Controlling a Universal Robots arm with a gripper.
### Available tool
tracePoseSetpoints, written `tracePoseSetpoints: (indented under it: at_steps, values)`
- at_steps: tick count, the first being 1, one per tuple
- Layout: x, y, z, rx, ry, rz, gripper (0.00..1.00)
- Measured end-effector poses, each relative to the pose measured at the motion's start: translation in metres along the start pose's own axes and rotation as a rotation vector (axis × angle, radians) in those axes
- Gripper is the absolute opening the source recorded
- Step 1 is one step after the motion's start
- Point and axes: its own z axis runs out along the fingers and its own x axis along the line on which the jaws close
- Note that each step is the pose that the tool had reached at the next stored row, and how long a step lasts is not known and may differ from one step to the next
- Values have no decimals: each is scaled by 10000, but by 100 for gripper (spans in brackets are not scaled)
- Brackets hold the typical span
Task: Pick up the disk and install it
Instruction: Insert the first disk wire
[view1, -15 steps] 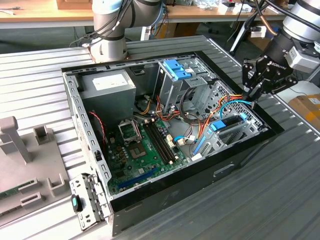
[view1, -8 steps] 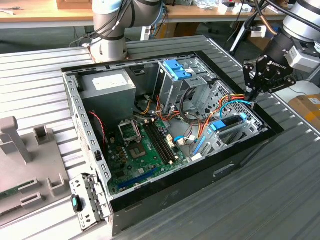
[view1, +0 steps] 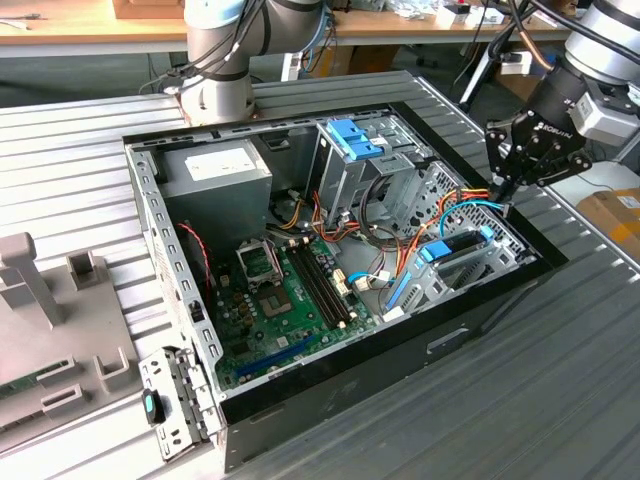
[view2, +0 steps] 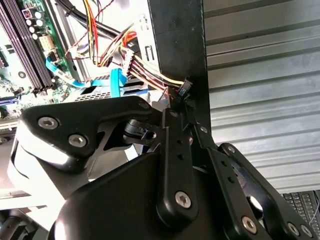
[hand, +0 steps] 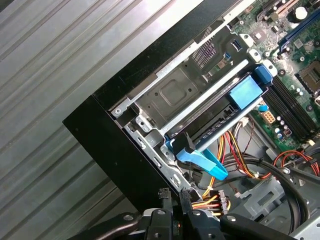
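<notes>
— Where is the disk?

— The flat dark grey metal hard drive with bright blue plastic rails (view1: 458, 246) (hand: 244, 93) sits in the perforated metal bay (hand: 175, 92) at a corner of the open black computer case (view1: 400, 350), on the exterior view's right.

— And your gripper?

— My black gripper (view1: 505, 192) (view2: 175, 107) (hand: 175, 197) hangs just beside that bay, close to the orange and yellow cables (hand: 222, 147). Its fingers are pinched narrow and hold the cables' small black connector.

Even, diffuse light fills the exterior view: the ribbed table (view1: 80, 150) gleams pale at the left of the frame, and the open computer case (view1: 480, 322) holds soft shadow inside. In the second wrist view, white glare streaks the glossy black body of the gripper (view2: 176, 107).
</notes>
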Motion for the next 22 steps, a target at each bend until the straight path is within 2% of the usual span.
tracePoseSetpoints:
  at_steps: [3,7,9,15,22]
  values:
    - [-41,36,-13,50,59,6,17]
    - [-76,65,-93,132,155,25,17]
    - [-98,83,-102,162,187,87,17]
    - [-114,98,-99,166,188,187,17]
    - [-153,131,-69,166,194,692,17]
